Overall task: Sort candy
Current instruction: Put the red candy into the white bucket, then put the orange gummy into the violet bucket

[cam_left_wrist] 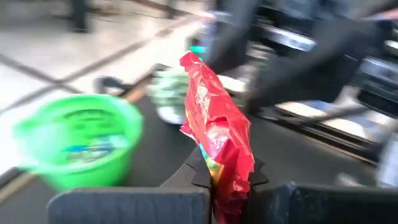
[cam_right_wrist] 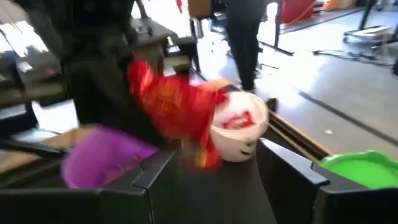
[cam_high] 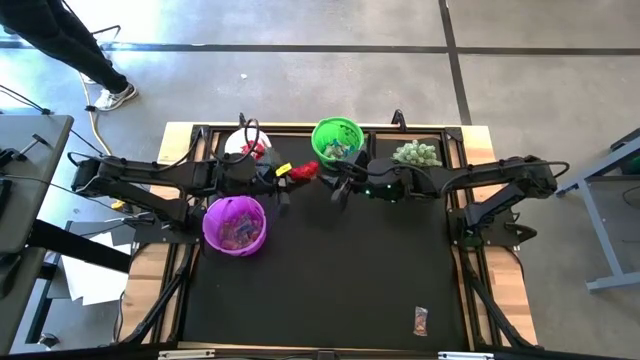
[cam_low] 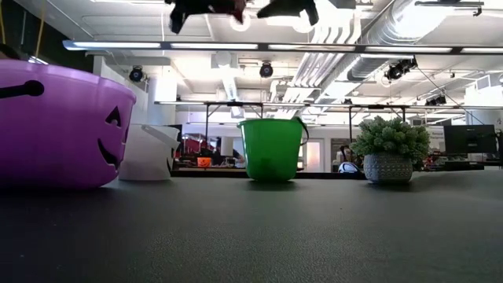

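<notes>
A red candy packet (cam_high: 303, 172) hangs high above the black mat between the two grippers. My left gripper (cam_high: 284, 177) is shut on it; in the left wrist view the packet (cam_left_wrist: 214, 118) stands up out of the fingers. My right gripper (cam_high: 338, 188) is open just right of the packet, which shows blurred ahead of its fingers (cam_right_wrist: 177, 109) without touching them. In the low view both grippers (cam_low: 236, 8) show only at the upper edge. One more candy (cam_high: 421, 320) lies flat on the mat near the table's near edge. My left gripper pinches the red packet's lower end (cam_left_wrist: 229, 186) between its two fingers, coming level from the table's left. The packet is lifted clear of the table. It stands upright beyond the fingers, crumpled.
Purple bucket (cam_high: 236, 225) holding candy sits under the left arm. White bucket (cam_high: 244, 146), green bucket (cam_high: 337, 140) with candy and a spiky pale-green plant in a pot (cam_high: 416, 153) line the far edge. A person's legs (cam_high: 75, 45) stand beyond the table's far left.
</notes>
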Motion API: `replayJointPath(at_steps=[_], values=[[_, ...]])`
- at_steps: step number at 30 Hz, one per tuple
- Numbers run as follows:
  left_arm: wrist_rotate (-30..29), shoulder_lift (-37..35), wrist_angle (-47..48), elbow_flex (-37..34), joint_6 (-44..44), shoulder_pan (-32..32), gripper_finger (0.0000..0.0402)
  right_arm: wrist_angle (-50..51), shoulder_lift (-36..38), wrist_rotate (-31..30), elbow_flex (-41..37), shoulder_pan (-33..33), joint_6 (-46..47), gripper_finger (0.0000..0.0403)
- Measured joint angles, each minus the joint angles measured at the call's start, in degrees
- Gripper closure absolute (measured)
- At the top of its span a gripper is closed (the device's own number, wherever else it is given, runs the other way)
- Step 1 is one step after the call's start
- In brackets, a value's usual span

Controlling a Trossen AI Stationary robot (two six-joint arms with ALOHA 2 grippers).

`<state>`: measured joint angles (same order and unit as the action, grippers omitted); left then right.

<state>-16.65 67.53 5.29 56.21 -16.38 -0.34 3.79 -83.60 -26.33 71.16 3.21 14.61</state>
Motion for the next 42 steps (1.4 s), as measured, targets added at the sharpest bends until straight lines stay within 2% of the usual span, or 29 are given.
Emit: replayJointPath(at_steps=[3,8,10,12,17,20,26,31,37,42], values=[[-7.28,-1.05,2.2,0.04,0.0,1.67,0.0396,3.07,0.72,-0.31,0.04,-0.51,-2.95,0.0201],[-16.64,-4.23,12.83,0.06,-1.07,6.69,0.0394,6.12,1.13,-0.45,0.02,-1.76,-3.56,0.0201],[-19.37,-5.62,17.62,0.07,-3.44,9.8,0.0394,6.37,1.13,-0.42,0.02,-2.5,-3.56,0.0201],[-19.64,-6.89,23.48,0.04,-6.86,13.75,0.0393,6.35,1.13,-0.43,0.02,-3.45,-3.78,0.0201],[-8.44,-8.63,36.87,0.04,-11.46,25.01,0.0393,6.26,1.13,-0.41,0.02,-6.06,-3.11,0.0201],[-4.64,-8.3,42.35,0.02,-11.12,31.08,0.0392,6.19,1.13,-0.82,0.02,-8.02,0.65,0.0201],[7.2,-5.63,43.67,0.02,-0.86,39.81,0.0372,6.69,1.04,-3.23,0.02,-12.75,7.81,0.0201],[7.85,-1.76,43.96,0.02,9.14,43.0,0.0338,8.82,1.0,0.16,0.02,-16.24,9.13,0.0201],[7.5,2.45,43.32,0.02,14.24,44.66,0.0302,17.9,1.0,6.18,0.02,-18.24,16.3,0.0201],[17.0,3.06,38.51,0.0,16.05,44.51,0.029,29.28,0.95,16.34,0.0,-19.76,23.7,0.0201]])
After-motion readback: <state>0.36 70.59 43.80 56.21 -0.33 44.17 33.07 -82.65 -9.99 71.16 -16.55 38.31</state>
